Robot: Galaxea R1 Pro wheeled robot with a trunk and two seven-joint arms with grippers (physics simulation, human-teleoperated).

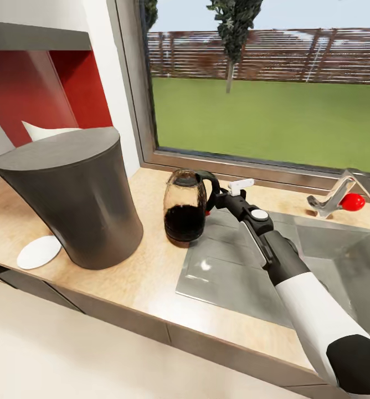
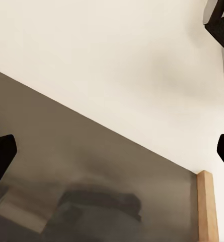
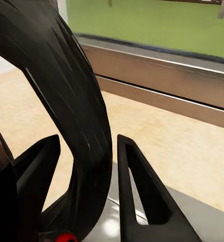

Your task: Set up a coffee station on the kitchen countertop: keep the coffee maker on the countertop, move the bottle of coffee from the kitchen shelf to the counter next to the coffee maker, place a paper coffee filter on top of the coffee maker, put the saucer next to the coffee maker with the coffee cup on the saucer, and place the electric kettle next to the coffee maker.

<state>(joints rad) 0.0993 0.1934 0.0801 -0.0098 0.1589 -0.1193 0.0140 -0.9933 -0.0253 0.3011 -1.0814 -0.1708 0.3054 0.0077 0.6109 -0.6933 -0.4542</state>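
One arm is doing the work at this moment, and it is our right one, reaching across the steel sink [image 1: 340,249] toward the electric kettle [image 1: 185,208]. We see the kettle standing upright on the wooden countertop [image 1: 146,266], right at the edge of the sink's drainboard, its glass body dark in the lower half and its black handle [image 1: 210,185] turned toward our arm. Our right gripper [image 1: 217,200] is at that handle, and from the right wrist camera we get it plainly: the thick black handle [image 3: 76,116] runs down between the two black fingers [image 3: 137,186], one finger on each side of it, pressed close, so we call it clamped on the kettle's handle. Beside the kettle, on the side away from the sink, stands the big dark grey coffee maker [image 1: 77,194], a tall tapered drum on the same countertop, near the kettle but not touching it. A white paper coffee filter [image 1: 44,132] peeks up behind the coffee maker's flat top; whether it rests on it we cannot tell. A white saucer [image 1: 39,252] lies flat on the countertop at the foot of the coffee maker, on its far side from the kettle. Behind the kettle runs the window sill [image 1: 251,169]. Our left gripper [image 2: 112,151] shows two dark fingertips [image 2: 1,156] set wide apart, holding nothing.
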